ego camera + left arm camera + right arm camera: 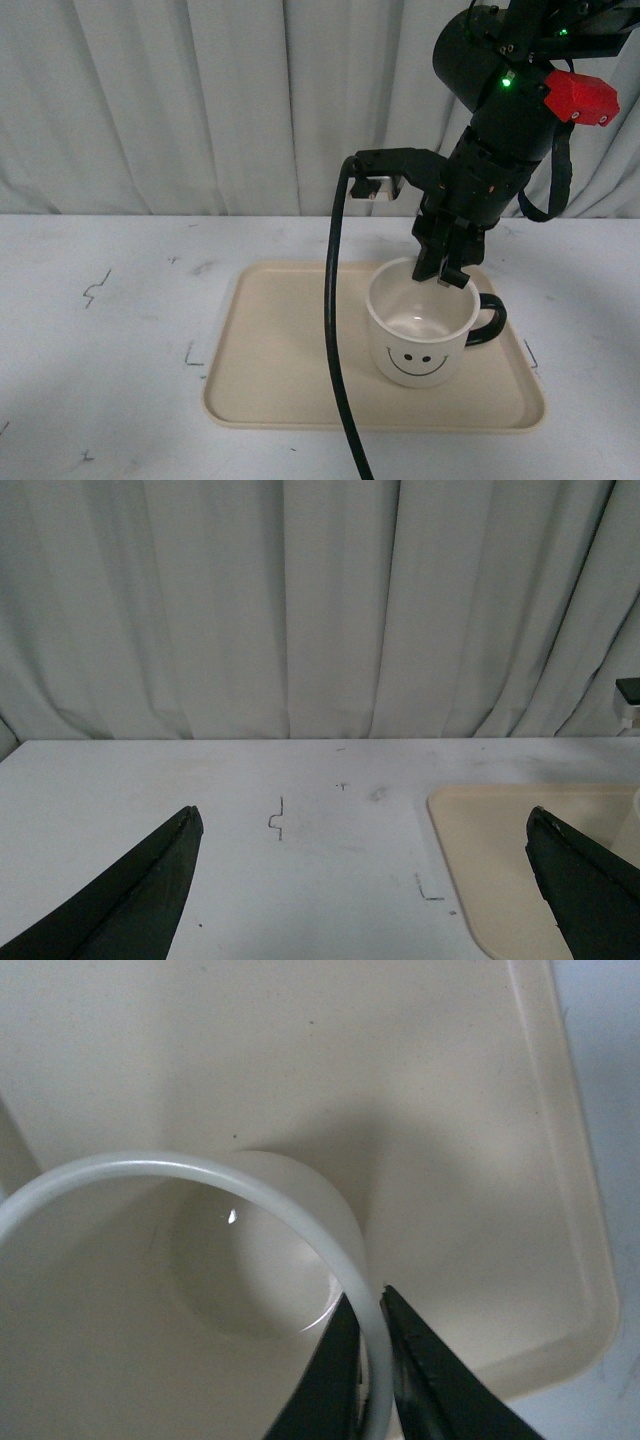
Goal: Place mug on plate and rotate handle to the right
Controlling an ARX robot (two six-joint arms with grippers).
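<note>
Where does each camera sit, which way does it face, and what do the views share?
Front view: on the robot's body, facing forward over the table to the curtain; right gripper pinches the mug rim on the plate.
Left wrist view: on the left wrist, looking across the table; left gripper open, both fingers showing.
Right wrist view: on the right wrist, looking down into the mug; fingers straddle its rim.
Shared: plate in all three; mug in front and right wrist views.

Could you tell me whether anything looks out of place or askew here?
Nothing stands out: the mug stands upright and empty on the plate, handle to the right, the right gripper pinching its rim.
</note>
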